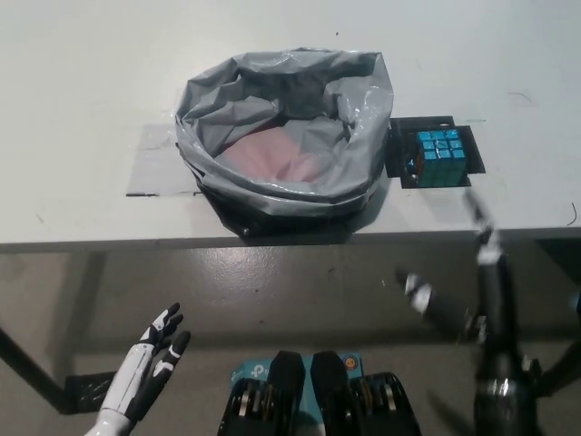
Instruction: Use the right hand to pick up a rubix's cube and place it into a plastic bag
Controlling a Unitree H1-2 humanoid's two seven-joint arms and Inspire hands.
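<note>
A Rubik's cube [441,156] with teal stickers sits on a black square patch on the white table [91,109], just right of the bag. The grey plastic bag [283,118] lines a round container, mouth open, with a pinkish bottom showing inside. My black right hand [467,272] is blurred above the table's front edge, near the cube, fingers spread and holding nothing. My white left hand [150,363] rests at the lower left, fingers extended and apart, below the table.
A strip of grey tape [154,163] lies on the table left of the bag. The table's front edge [109,243] runs across the middle of the view, with grey floor below it.
</note>
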